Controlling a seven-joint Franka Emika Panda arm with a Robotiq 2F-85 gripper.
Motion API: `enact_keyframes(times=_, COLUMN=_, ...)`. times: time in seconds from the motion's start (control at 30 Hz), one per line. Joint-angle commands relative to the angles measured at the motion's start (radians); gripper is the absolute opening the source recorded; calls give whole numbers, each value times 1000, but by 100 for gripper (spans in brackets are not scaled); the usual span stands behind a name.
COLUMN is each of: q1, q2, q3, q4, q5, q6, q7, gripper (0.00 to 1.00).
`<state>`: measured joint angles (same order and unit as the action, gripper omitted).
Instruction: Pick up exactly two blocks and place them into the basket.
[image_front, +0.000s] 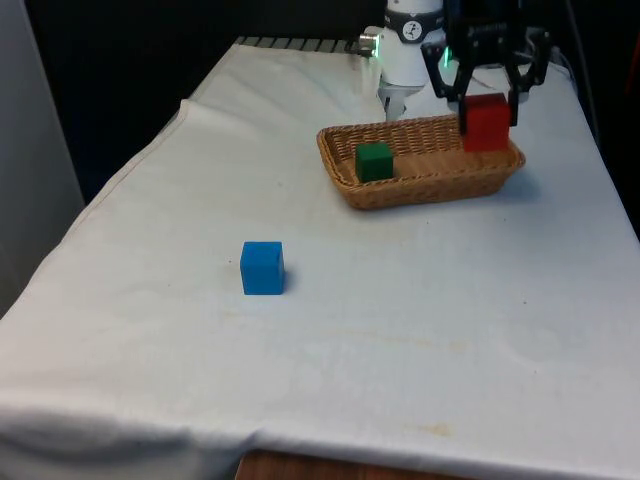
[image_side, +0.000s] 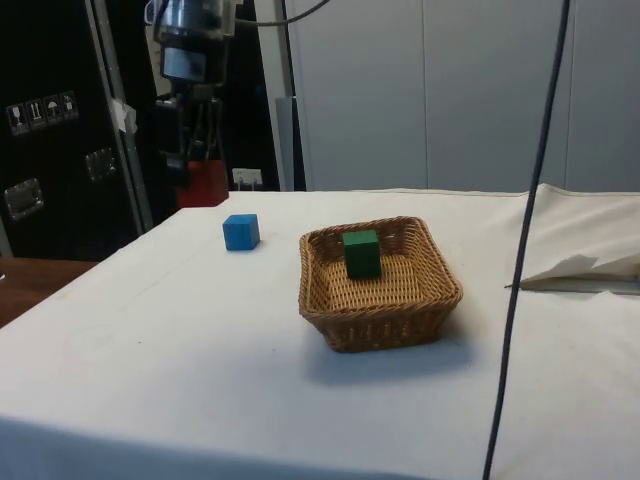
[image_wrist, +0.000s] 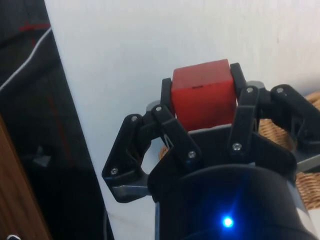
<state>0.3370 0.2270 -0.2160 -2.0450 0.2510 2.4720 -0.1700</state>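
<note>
One green block (image_front: 374, 161) already lies in the basket (image_front: 432, 188), blue block (image_front: 262, 268) waits on worktop at basket's 7 o'clock, hand (image_front: 486, 108) pinching red block (image_front: 486, 122) aloft, likely for drop-in as second.

Woven wicker basket (image_front: 430, 185), rough and matt, smooth matt red block (image_front: 486, 122), green block (image_front: 374, 161) and blue block (image_front: 262, 268), wrinkled white cloth (image_front: 400, 330), black plastic gripper (image_wrist: 200, 107)
</note>
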Motion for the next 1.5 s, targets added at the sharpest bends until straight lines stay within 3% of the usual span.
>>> enact_keyframes(times=0.0, q1=8, q2=-20, q3=-5, q4=-31, q5=-25, q6=20, q7=19, gripper=1)
enact_keyframes(times=0.13, q1=8, q2=-60, q3=1, q4=-90, q5=-42, q6=40, q7=22, gripper=1)
enact_keyframes(times=0.17, q1=1, q2=-51, q3=6, q4=-75, q5=-21, q6=26, q7=3, gripper=1)
enact_keyframes(times=0.2, q1=7, q2=-67, q3=2, q4=-100, q5=-44, q6=44, q7=22, gripper=1)
enact_keyframes(times=0.43, q1=6, q2=-114, q3=11, q4=-189, q5=-67, q6=90, q7=23, gripper=1)
enact_keyframes(times=0.47, q1=2, q2=-109, q3=16, q4=-179, q5=-44, q6=77, q7=3, gripper=1)
enact_keyframes(times=0.5, q1=6, q2=-118, q3=12, q4=-201, q5=-70, q6=98, q7=23, gripper=1)
enact_keyframes(times=0.73, q1=5, q2=-146, q3=20, q4=-286, q5=-99, q6=158, q7=28, gripper=1)
enact_keyframes(times=0.77, q1=2, q2=-142, q3=26, q4=-278, q5=-69, q6=145, q7=3, gripper=1)
enact_keyframes(times=0.8, q1=5, q2=-148, q3=21, q4=-296, q5=-103, q6=164, q7=29, gripper=1)
enact_keyframes(times=1.03, q1=3, q2=-173, q3=27, q4=-375, q5=-133, q6=219, q7=36, gripper=1)
enact_keyframes(times=1.07, q1=2, q2=-167, q3=33, q4=-358, q5=-97, q6=201, q7=9, gripper=1)
enact_keyframes(times=1.1, q1=3, q2=-176, q3=27, q4=-386, q5=-137, q6=226, q7=36, gripper=1)
enact_keyframes(times=1.33, q1=0, q2=-203, q3=29, q4=-472, q5=-162, q6=289, q7=36, gripper=1)
enact_keyframes(times=1.37, q1=2, q2=-202, q3=34, q4=-460, q5=-125, q6=271, q7=9, gripper=1)
enact_keyframes(times=1.4, q1=0, q2=-206, q3=29, q4=-483, q5=-164, q6=298, q7=35, gripper=1)
enact_keyframes(times=1.47, q1=-1, q2=-213, q3=29, q4=-512, q5=-173, q6=321, q7=36, gripper=1)
